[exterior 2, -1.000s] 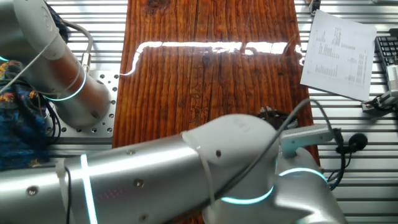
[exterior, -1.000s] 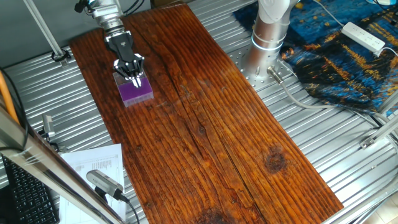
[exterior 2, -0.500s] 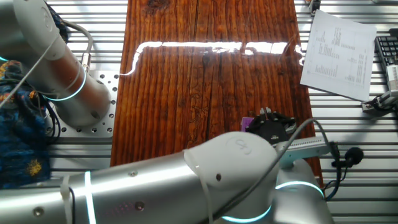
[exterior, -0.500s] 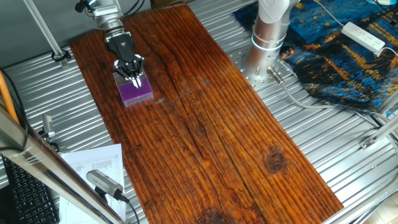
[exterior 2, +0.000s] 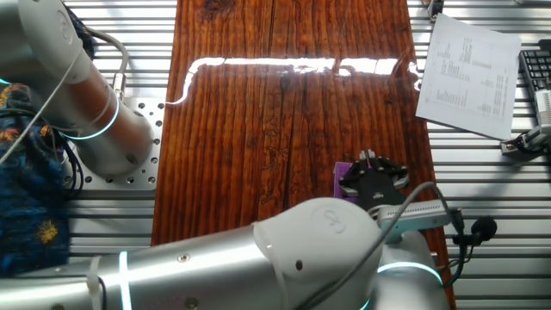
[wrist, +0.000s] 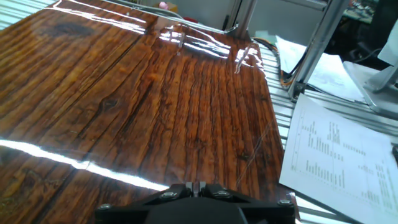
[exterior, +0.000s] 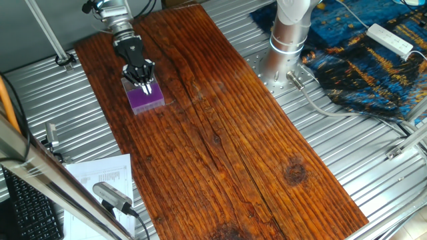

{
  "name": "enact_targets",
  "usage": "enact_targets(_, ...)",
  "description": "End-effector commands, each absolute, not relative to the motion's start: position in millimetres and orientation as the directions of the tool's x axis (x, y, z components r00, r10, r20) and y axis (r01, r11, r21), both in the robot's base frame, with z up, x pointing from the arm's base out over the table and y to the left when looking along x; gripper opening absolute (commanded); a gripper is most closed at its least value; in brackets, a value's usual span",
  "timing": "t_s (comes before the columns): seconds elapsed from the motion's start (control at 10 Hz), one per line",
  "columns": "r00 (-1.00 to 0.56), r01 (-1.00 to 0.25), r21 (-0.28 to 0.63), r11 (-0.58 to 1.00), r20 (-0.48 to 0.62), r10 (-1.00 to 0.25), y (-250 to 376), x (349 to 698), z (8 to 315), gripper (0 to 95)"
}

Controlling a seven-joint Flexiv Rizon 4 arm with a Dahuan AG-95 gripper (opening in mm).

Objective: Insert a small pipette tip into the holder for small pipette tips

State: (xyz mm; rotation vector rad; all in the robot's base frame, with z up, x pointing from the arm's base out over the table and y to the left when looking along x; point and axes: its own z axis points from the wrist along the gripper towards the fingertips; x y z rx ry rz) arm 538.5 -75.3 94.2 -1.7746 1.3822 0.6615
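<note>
The holder for small pipette tips (exterior: pixel 148 100) is a little box with a purple top rack, standing near the far left of the wooden board (exterior: pixel 227 133). My gripper (exterior: pixel 145 85) points down right over its back edge, fingers drawn together. A pale sliver at the fingertips is my gripper's own metal, its end at the rack. In the other fixed view my gripper (exterior 2: pixel 371 160) half covers the holder (exterior 2: pixel 343 182). In the hand view only the closed fingers (wrist: pixel 194 187) show; the holder is out of sight.
A printed sheet (exterior: pixel 100 177) lies left of the board, also visible as the sheet (exterior 2: pixel 469 73) and the sheet (wrist: pixel 336 155). The arm's base (exterior: pixel 287 40) stands at the back right beside a blue cloth (exterior: pixel 373 67) and a power strip (exterior: pixel 390 39). A keyboard (exterior: pixel 27 207) sits at the lower left.
In the other fixed view the arm has shifted, uncovering the gripper and the purple holder. In the first fixed view the gripper has hardly moved over the holder.
</note>
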Motion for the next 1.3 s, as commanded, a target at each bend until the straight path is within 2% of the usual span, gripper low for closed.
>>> enact_targets(0.1, 0.284, -0.957, -0.268, -0.109, -0.798, -0.531, -75.9, 538.3, 94.8, 0.0)
enact_targets(0.5, 0.269, -0.96, -0.27, -0.073, -0.822, -0.501, -76.8, 536.2, 93.6, 0.0)
enact_targets(1.1, 0.136, -0.984, -0.175, 0.036, -0.862, -0.489, -78.1, 532.6, 92.1, 0.0)
enact_targets(1.3, 0.141, -0.984, -0.174, 0.025, -0.865, -0.482, -78.3, 532.1, 91.8, 0.0)
